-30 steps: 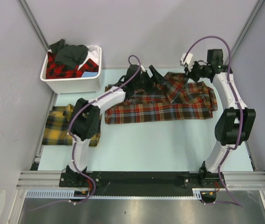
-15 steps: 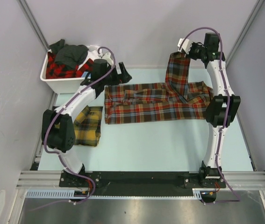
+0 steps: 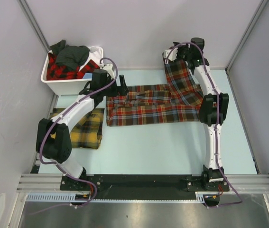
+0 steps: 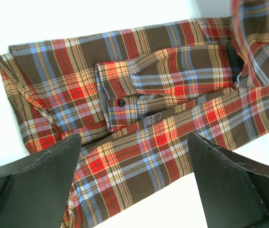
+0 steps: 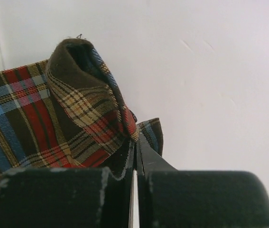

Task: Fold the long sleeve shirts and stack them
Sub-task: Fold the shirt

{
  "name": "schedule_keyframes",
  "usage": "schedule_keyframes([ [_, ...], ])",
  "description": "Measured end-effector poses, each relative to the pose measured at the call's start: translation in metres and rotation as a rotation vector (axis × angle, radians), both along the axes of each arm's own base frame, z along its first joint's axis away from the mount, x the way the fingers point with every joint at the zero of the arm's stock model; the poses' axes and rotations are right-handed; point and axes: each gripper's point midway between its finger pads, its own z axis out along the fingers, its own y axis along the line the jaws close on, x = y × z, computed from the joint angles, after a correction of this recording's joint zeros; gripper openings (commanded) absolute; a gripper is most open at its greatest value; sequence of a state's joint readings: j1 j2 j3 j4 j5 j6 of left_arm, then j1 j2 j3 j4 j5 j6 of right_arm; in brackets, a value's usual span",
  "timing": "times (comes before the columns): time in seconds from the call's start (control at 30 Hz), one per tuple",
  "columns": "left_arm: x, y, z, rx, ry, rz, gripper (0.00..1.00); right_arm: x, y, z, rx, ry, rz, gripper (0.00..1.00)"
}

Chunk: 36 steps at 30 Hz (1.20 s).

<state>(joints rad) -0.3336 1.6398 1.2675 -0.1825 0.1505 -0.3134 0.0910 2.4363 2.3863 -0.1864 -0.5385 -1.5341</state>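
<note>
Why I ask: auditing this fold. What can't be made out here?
- Top view: the left arm covers part of the yellow-and-green shirt.
- Top view: heaped garments in the white bin hide those beneath.
- Left wrist view: red-brown shirt runs past the frame edges.
- Right wrist view: right gripper, shut on that shirt, blocks what lies below.

Wide-open left hand (image 3: pixel 121 83), tightly closed right hand (image 3: pixel 168 58).
The left arm (image 3: pixel 77 108) stretches far forward and rightward from its base, its hand slanting rightward with both fingers (image 4: pixel 34 185) spread apart and nothing between them. The right arm (image 3: pixel 211 107) stands tall and nearly straight, wrist bent leftward at the top, fingers (image 5: pixel 101 194) pressed together on a fold of shirt (image 5: pixel 34 104) pinched at their tips.
</note>
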Motion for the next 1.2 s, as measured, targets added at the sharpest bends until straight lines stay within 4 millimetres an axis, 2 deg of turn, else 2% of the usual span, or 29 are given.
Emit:
schedule_keyframes([
  [0.13, -0.001, 0.008, 0.005, 0.007, -0.015, 0.016, 0.99, -0.004, 0.015, -0.021, -0.077, -0.004, 0.041, 0.00],
  [0.27, -0.001, 0.018, 0.004, 0.007, -0.013, 0.036, 1.00, -0.026, 0.025, -0.057, -0.166, 0.050, 0.089, 0.00],
  [0.4, 0.000, 0.030, -0.003, -0.007, 0.012, 0.062, 1.00, -0.041, 0.035, -0.079, -0.220, 0.094, 0.117, 0.00],
  [0.57, 0.002, 0.047, -0.005, -0.013, 0.022, 0.095, 1.00, -0.053, 0.050, -0.075, -0.301, 0.096, 0.087, 0.00],
  [0.73, -0.007, 0.050, 0.001, -0.023, 0.012, 0.086, 0.99, -0.078, 0.045, -0.065, -0.408, 0.167, 0.001, 0.00],
  [0.9, -0.017, 0.050, 0.011, -0.046, -0.003, 0.063, 1.00, -0.122, 0.028, -0.068, -0.487, 0.363, -0.092, 0.00],
  [1.0, -0.020, 0.052, 0.010, -0.058, 0.003, 0.054, 0.99, -0.151, 0.027, -0.078, -0.500, 0.509, -0.117, 0.00],
  [1.1, -0.023, 0.057, 0.006, -0.063, 0.013, 0.051, 0.99, -0.187, 0.040, -0.086, -0.487, 0.672, -0.119, 0.00],
  [1.2, -0.026, 0.060, 0.005, -0.067, 0.019, 0.052, 0.99, -0.203, 0.061, -0.084, -0.427, 0.765, -0.126, 0.00],
])
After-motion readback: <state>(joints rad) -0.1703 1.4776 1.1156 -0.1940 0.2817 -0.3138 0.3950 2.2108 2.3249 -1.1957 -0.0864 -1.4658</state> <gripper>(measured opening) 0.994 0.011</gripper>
